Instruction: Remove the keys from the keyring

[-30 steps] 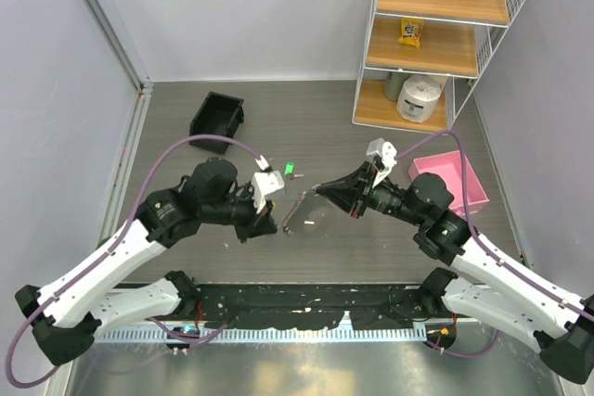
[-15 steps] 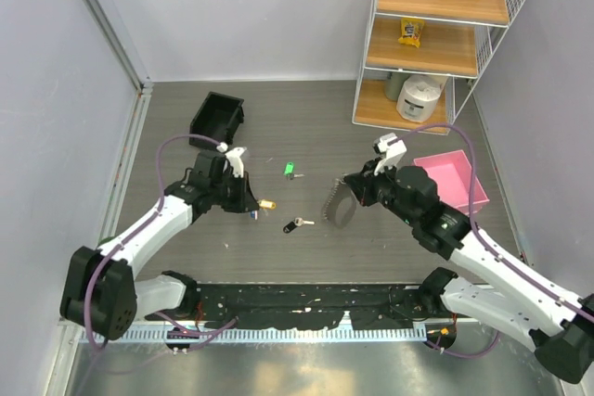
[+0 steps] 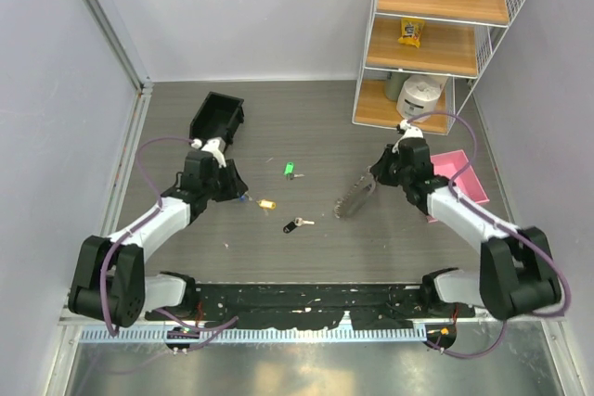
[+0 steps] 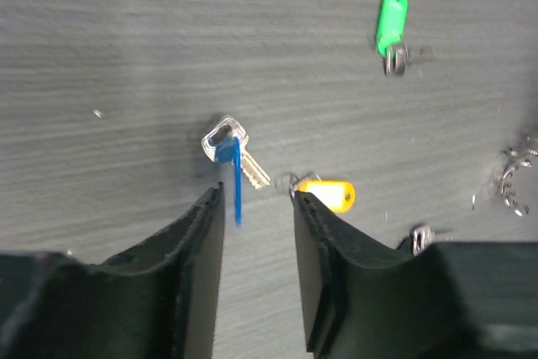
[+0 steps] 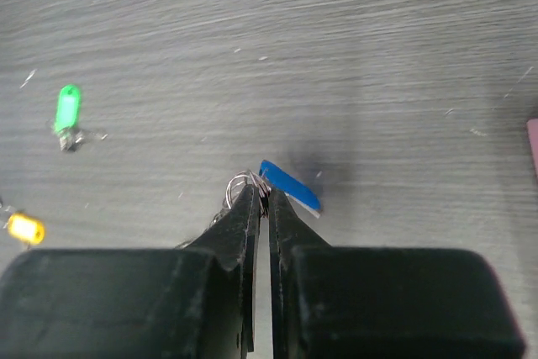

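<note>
On the grey tabletop (image 3: 316, 127), just ahead of the left gripper (image 4: 258, 199), whose jaws stand apart, lies the blue-headed key (image 4: 229, 150), its blue head reaching toward the gap between the fingertips. The yellow-headed key (image 4: 329, 194) lies just beside one fingertip, and the green-headed key (image 4: 390, 21) lies farther off. Well apart, the right gripper (image 5: 260, 195) is clamped on the keyring (image 5: 239, 182), a blue tag (image 5: 290, 188) beside its tips.

No text, number or brand can be read; any print on the yellow packet (image 3: 411, 32), upper right, is illegible.
</note>
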